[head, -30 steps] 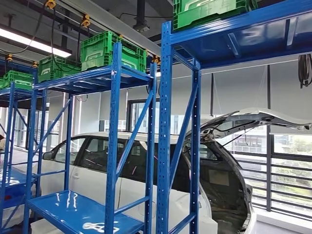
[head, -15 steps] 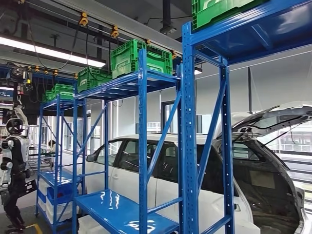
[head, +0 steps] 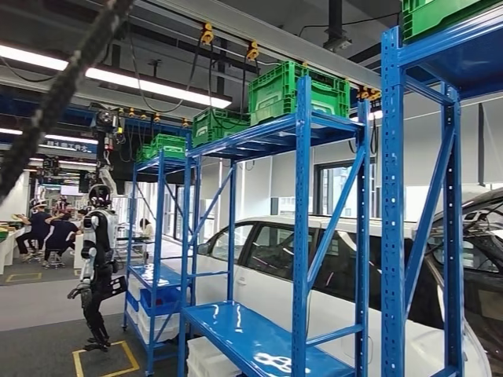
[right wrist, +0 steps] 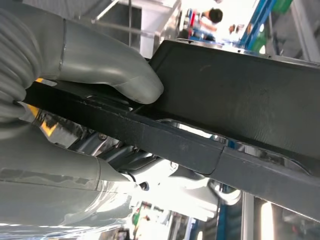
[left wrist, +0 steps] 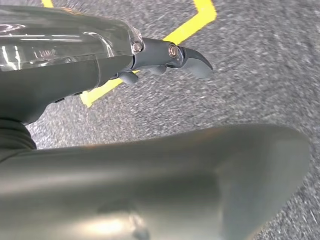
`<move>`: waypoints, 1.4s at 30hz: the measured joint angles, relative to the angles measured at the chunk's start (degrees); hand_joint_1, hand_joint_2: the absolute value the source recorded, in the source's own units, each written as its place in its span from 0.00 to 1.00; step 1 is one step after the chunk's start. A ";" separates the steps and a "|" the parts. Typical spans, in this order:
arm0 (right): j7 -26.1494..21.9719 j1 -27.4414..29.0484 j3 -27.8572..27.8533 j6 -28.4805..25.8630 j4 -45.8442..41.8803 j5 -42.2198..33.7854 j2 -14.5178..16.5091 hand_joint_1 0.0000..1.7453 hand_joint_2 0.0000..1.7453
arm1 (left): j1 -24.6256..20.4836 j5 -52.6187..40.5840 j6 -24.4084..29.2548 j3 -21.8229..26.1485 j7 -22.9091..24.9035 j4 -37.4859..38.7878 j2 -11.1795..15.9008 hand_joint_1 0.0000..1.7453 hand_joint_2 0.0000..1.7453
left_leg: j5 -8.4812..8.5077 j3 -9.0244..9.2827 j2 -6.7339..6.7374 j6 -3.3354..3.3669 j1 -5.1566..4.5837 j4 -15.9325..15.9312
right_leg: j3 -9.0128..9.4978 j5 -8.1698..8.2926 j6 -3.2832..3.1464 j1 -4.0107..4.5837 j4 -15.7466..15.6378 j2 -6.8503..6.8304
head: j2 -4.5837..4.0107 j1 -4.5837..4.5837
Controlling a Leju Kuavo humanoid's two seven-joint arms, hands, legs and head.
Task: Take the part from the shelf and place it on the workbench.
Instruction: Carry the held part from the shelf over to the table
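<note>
Left hand (left wrist: 170, 55) hangs over grey floor with a yellow line (left wrist: 188, 27), fingers loosely apart, holding nothing. Right hand (right wrist: 113, 80) clamps the black part (right wrist: 234, 100), thumb pressed on top; the part's ends are cut off.

The part (right wrist: 234, 115) lies in the right hand (right wrist: 75, 125), thumb over it, fingers beneath. Floor (left wrist: 256, 75) lies beyond the left hand (left wrist: 170, 55).

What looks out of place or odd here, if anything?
Nothing looks damaged or spilled. The right hand grips a long black part. The left hand hangs over the floor, holding nothing. A blurred dark cable slants across the head view's corner.
</note>
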 joint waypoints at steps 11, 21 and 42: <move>0.81 -1.54 0.83 1.12 -0.04 -0.58 1.15 1.00 1.00 | -0.15 0.26 -0.70 0.49 -1.66 -0.02 -0.60 0.00 1.00 | -2.73 -4.01 0.19 -2.34 0.14 5.53 | 6.57 7.89 -2.25 -0.05 -16.27 0.66 | 0.00 0.01; 1.72 -2.09 1.64 1.86 0.48 -2.52 1.24 1.00 1.00 | -0.48 -0.01 -0.87 0.63 -0.73 -0.02 -1.26 0.00 1.00 | -0.39 -0.05 7.12 -2.78 0.71 0.44 | 6.71 6.67 -0.09 0.40 -15.18 -6.73 | 0.00 -0.04; 1.89 -2.02 2.51 2.62 1.44 -4.01 0.38 1.00 1.00 | 0.40 -0.08 -0.78 0.87 0.50 0.00 -2.51 0.00 1.00 | -3.28 -4.56 0.60 -2.35 0.03 6.88 | 6.66 8.31 -2.40 0.18 -16.50 0.46 | 0.00 -0.06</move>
